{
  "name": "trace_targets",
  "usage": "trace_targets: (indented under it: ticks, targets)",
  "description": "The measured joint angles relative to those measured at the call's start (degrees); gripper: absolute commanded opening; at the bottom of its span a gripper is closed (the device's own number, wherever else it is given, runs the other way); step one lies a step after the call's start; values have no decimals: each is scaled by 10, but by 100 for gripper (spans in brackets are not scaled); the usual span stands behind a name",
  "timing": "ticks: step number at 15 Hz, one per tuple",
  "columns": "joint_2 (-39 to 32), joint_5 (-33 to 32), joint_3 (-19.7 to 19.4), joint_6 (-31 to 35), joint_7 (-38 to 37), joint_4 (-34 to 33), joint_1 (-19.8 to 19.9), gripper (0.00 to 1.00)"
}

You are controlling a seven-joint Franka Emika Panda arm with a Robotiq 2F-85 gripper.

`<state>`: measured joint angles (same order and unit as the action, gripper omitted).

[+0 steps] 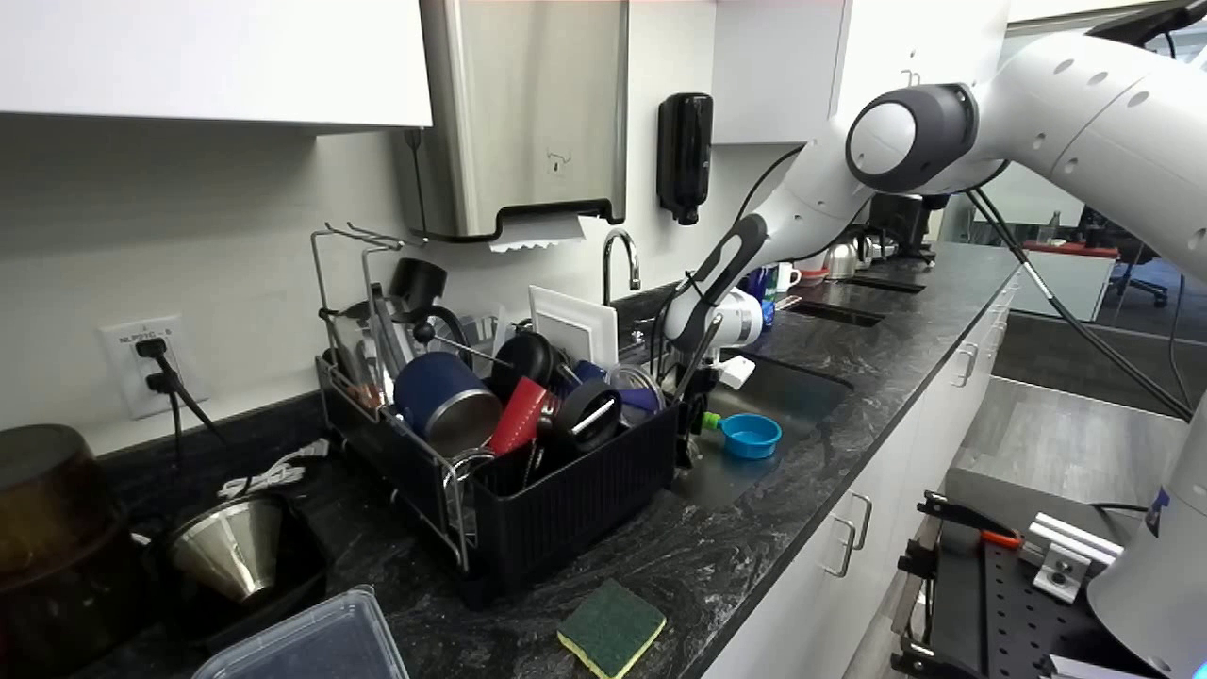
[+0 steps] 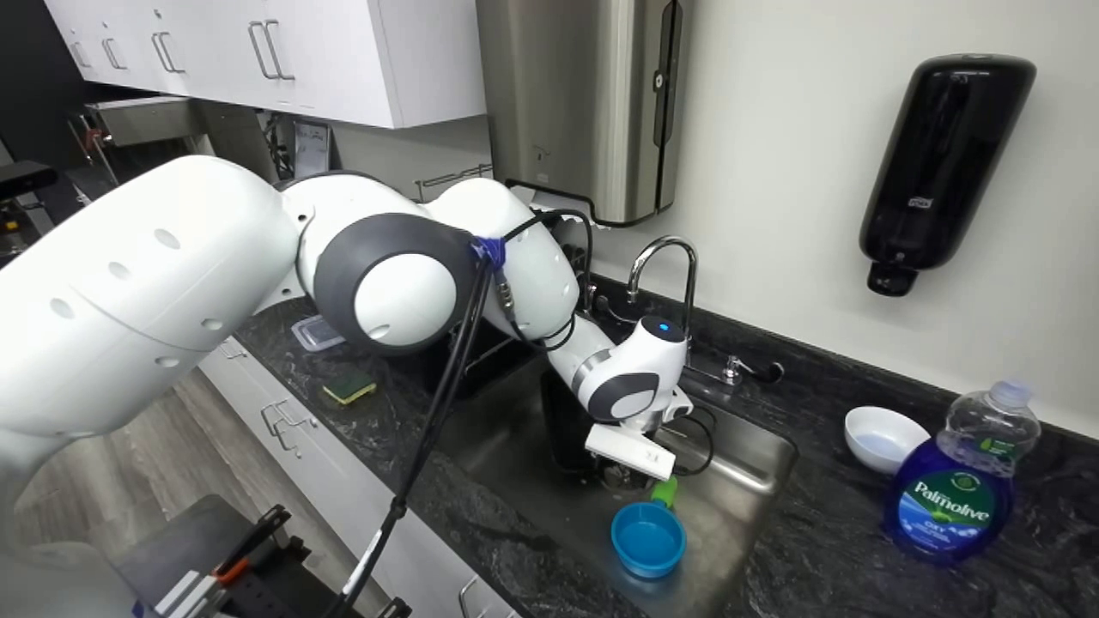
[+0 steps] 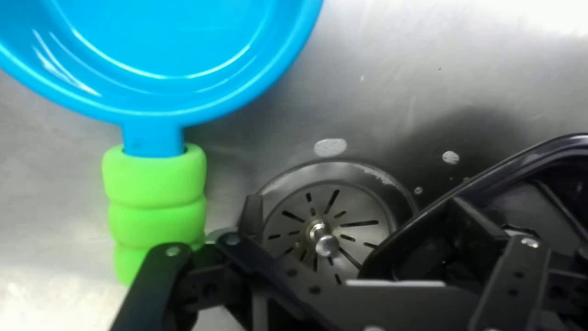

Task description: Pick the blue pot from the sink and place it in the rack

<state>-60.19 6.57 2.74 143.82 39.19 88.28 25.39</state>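
My empty claw (image 3: 363, 212) stood spread wide; the pot (image 2: 648, 542) lay in the sink (image 2: 730, 524), from it toward the front edge of the table (image 1: 820, 471); its handle (image 3: 156, 202) pointed to the back edge, outside my fingers (image 3: 251, 220).

In an exterior view, a camera is looking down the length of the tabletop (image 1: 905, 339) from near the dish rack (image 1: 580, 505), the wall (image 1: 245, 226) running along its left. In an exterior view, a camera is facing roughly the opposite way and down into the sink (image 2: 721, 506), the wall rising on its right. Both exterior views are sharing the arm (image 1: 905, 141), faucet (image 2: 690, 283) and towel dispenser (image 1: 542, 104). The wrist view is peering down closely at the drain (image 3: 330, 214) past the claw (image 3: 360, 216), and all three are catching the blue pot (image 3: 161, 41).
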Motion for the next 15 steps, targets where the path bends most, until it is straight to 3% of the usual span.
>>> trace_targets:
  ticks: [15]
  targets:
    - [-10,-37,-2,80,18,-1,22,100]
